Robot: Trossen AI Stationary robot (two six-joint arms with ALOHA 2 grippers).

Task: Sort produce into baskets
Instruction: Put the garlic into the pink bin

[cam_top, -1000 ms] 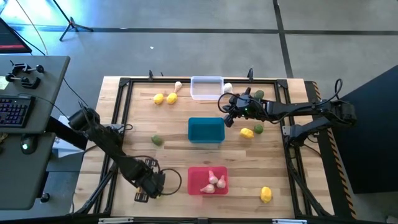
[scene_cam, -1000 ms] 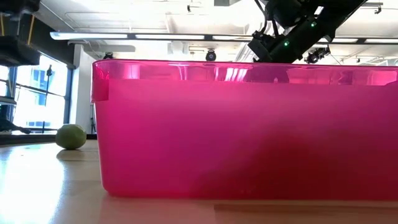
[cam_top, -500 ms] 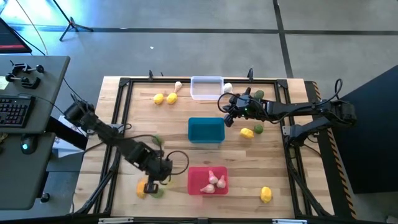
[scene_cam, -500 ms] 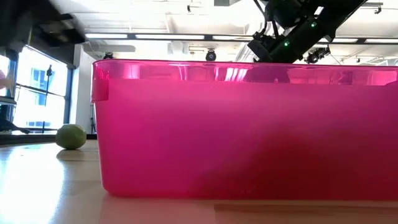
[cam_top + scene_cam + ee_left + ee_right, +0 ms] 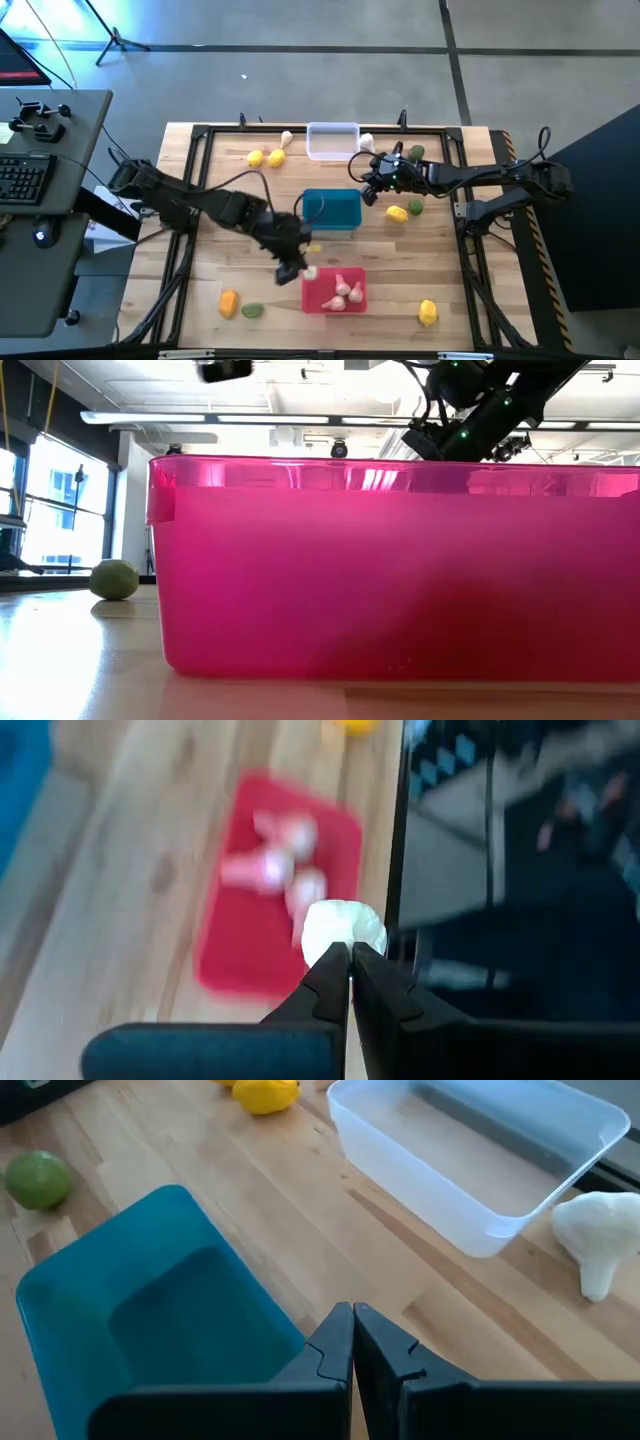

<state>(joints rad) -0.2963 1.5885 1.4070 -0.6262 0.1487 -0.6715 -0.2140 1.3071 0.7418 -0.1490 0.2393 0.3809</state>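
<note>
Left gripper (image 5: 300, 270) hung just beside the far-left corner of the red basket (image 5: 352, 302), clamped on a whitish garlic bulb (image 5: 343, 928) pinched at the very tips, presumably bound for the 3 like bulbs (image 5: 341, 290) lying inside. Right gripper (image 5: 366, 187) hovered empty with fingers pressed together, between the clear basket (image 5: 332, 152) and the teal basket (image 5: 330, 209), likely waiting. Elsewhere on the table (image 5: 440, 270): 2 yellow fruits (image 5: 265, 157) near the clear basket, another garlic bulb (image 5: 598, 1230) just beside it, an orange fruit (image 5: 228, 302) and a green lump (image 5: 251, 311) at the near-left, unsorted.
</note>
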